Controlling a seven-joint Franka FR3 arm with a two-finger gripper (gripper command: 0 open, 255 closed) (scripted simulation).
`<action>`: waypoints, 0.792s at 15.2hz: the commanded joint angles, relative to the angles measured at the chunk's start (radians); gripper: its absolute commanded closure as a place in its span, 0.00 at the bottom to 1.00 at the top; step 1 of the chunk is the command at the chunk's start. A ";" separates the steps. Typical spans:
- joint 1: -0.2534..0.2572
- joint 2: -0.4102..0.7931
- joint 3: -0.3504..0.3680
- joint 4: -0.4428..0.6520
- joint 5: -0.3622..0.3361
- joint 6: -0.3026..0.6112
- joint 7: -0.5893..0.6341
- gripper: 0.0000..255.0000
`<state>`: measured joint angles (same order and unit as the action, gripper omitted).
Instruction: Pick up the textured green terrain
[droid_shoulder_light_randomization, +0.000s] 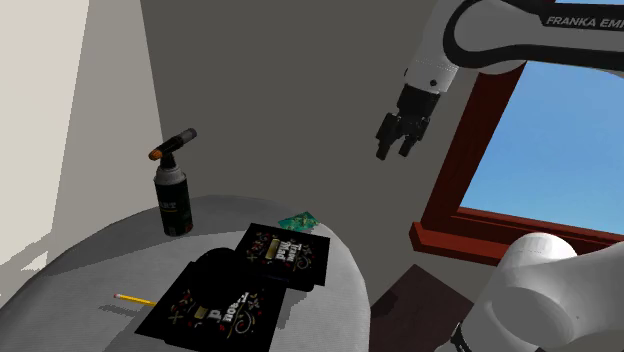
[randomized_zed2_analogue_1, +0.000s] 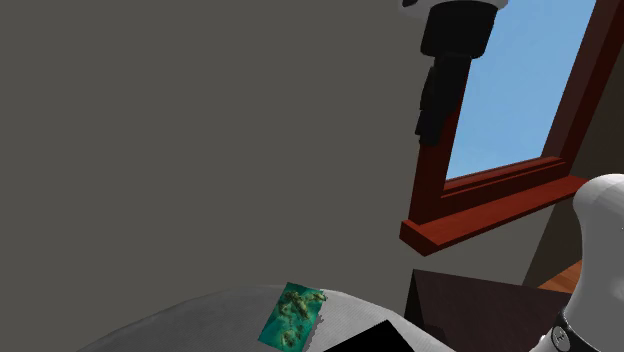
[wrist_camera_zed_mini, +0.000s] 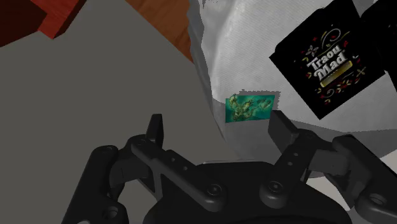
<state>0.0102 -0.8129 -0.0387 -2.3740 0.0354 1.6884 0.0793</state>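
Two black printed boxes (droid_shoulder_light_randomization: 213, 305) occupy the middle of the surface (droid_shoulder_light_randomization: 100, 270). Beyond them, the green terrain piece (wrist_camera_zed_mini: 251, 106) lies flat at the far edge. Tool (wrist_camera_zed_mini: 217, 124): released, fingers (wrist_camera_zed_mini: 156, 127) apart, suspended well above it

The white arm (droid_shoulder_light_randomization: 560, 35) is stretched out high above the surface (droid_shoulder_light_randomization: 90, 270). The black end effector (droid_shoulder_light_randomization: 393, 153) is pointed down. Its fingers (wrist_camera_zed_mini: 156, 130) are held wide apart, and nothing is gripped.

The white arm (droid_shoulder_light_randomization: 560, 35) carries "FRANKA EM", cut off at the picture's edge. The black box (wrist_camera_zed_mini: 327, 63) near the green terrain tile (wrist_camera_zed_mini: 251, 106) reads "Traou Mad".
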 joint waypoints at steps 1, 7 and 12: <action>0.000 0.000 0.000 0.000 0.000 0.000 0.000 0.00; -0.014 0.097 0.093 -0.100 0.033 0.235 0.156 0.00; -0.033 0.231 0.173 -0.132 0.041 0.431 0.291 0.00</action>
<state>-0.0182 -0.6070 0.1189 -2.4974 0.0763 2.0762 0.3416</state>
